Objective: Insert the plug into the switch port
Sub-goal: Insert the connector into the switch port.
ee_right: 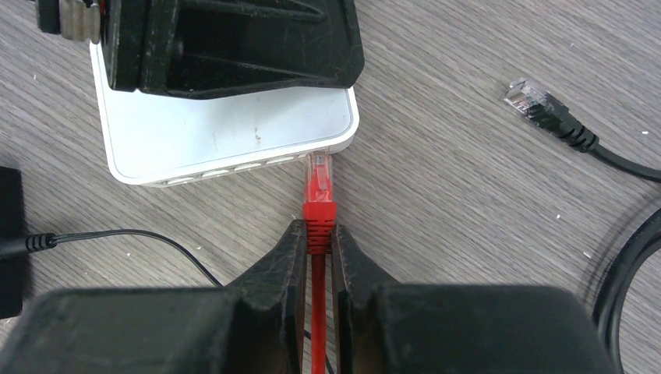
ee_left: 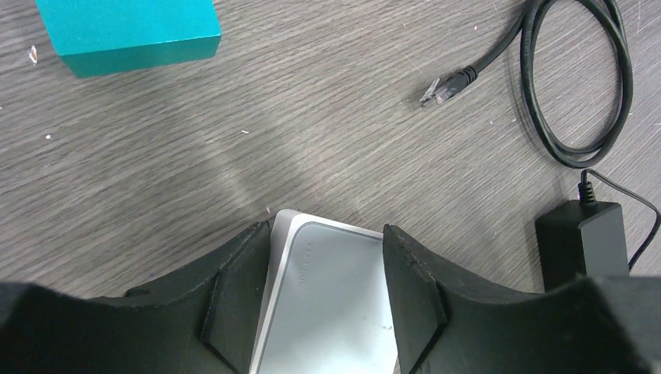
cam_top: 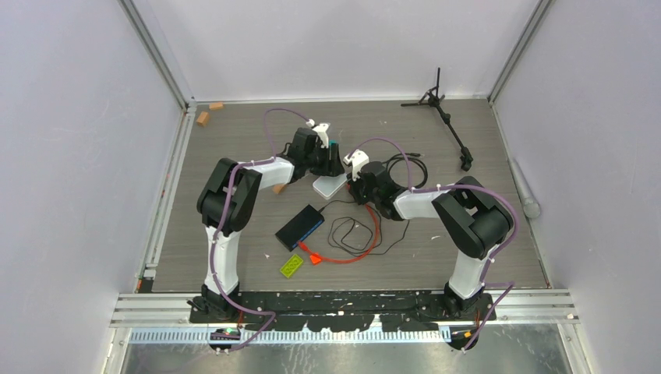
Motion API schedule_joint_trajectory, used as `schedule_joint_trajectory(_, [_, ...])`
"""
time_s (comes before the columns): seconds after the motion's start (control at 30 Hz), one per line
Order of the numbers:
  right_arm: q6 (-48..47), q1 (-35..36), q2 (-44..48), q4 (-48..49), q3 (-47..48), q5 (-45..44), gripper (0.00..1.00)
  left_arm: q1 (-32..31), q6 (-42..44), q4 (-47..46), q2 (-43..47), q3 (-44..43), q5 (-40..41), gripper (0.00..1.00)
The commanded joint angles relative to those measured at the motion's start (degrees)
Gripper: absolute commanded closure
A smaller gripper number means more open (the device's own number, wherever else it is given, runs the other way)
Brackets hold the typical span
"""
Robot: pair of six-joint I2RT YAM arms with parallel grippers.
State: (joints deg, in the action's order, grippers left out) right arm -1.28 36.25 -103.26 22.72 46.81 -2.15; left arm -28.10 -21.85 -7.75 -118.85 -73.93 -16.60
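Note:
The white switch (cam_top: 327, 185) lies flat on the table, and my left gripper (ee_left: 326, 232) is part open around it, one finger at each long side. In the right wrist view the switch (ee_right: 226, 132) shows its row of ports (ee_right: 234, 167) along the near face. My right gripper (ee_right: 318, 230) is shut on the red boot of the plug (ee_right: 318, 183). The plug's clear tip touches the switch's near face at its right end; how deep it sits I cannot tell. The red-orange cable (cam_top: 366, 241) trails back toward the near edge.
A black cable with a clear connector (ee_right: 538, 101) lies right of the switch, beside a black power brick (ee_left: 581, 238). A teal block (ee_left: 129, 31) sits beyond the switch. A black box (cam_top: 299, 226), a green piece (cam_top: 291, 266) and a small tripod (cam_top: 444, 117) also lie on the table.

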Motion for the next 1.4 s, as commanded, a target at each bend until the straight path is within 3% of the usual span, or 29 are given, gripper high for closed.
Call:
schedule_joint_trajectory(0.0, [-1.25,-0.09,1.05,2.31,1.67,0.45,1.00,-0.11,0.49,4.45,-2.02,-0.22,-0.85,0.43])
schedule_joint_trajectory(1.37, [-1.80,-0.09,4.38,1.20,3.34,1.36,1.00,-0.12,0.66,5.20,-1.94,-0.02,-0.75,0.44])
